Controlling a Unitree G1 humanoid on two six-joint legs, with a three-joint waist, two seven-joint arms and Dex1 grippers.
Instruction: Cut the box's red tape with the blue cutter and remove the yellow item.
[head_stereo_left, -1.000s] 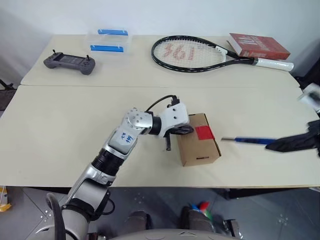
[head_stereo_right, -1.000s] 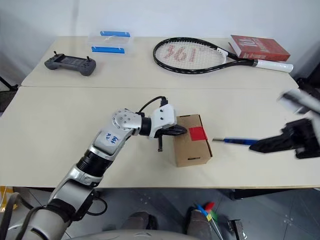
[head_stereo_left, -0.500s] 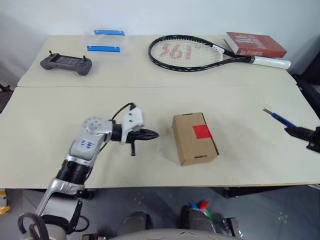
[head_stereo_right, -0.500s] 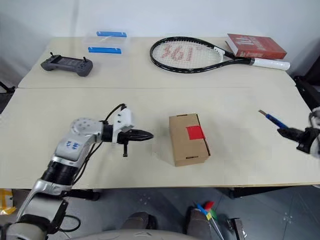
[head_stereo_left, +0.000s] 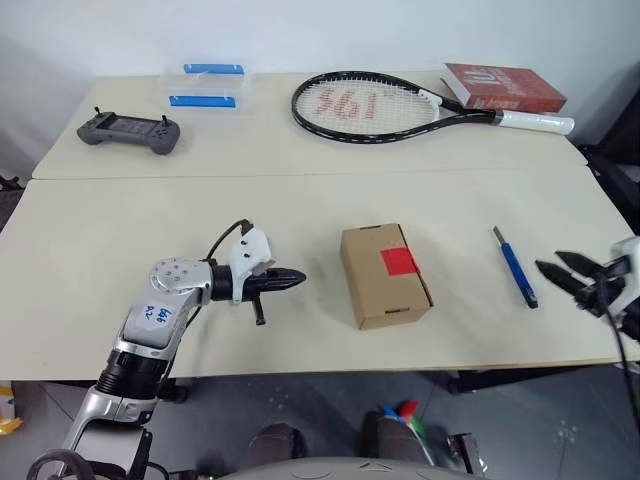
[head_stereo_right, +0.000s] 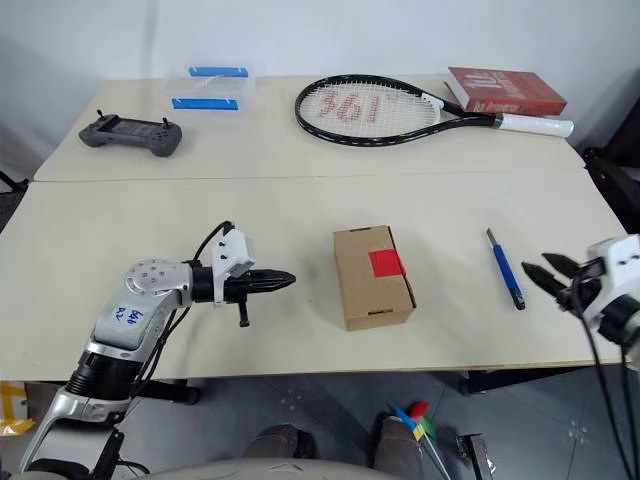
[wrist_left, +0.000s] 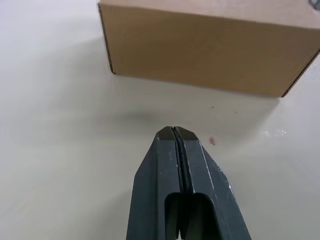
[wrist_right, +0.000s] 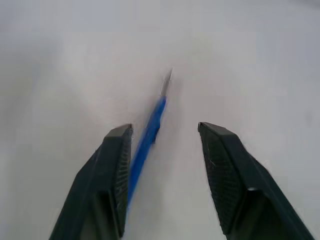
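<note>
Cardboard box (head_stereo_left: 386, 274) sits closed near the middle of the surface (head_stereo_left: 300, 200), its red tape (head_stereo_left: 400, 261) intact on top. To its right the blue cutter (head_stereo_left: 515, 266) lies flat, apart from the right tool (head_stereo_left: 573, 279), whose fingers are spread and empty at the surface's right edge. The left tool (head_stereo_left: 290, 280), fingers pressed together, points at the box from the left without touching it.

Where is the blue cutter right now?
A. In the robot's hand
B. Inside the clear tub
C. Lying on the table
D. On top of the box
C: the blue cutter lies flat on the table, right of the box, with the open right gripper beside it.
</note>
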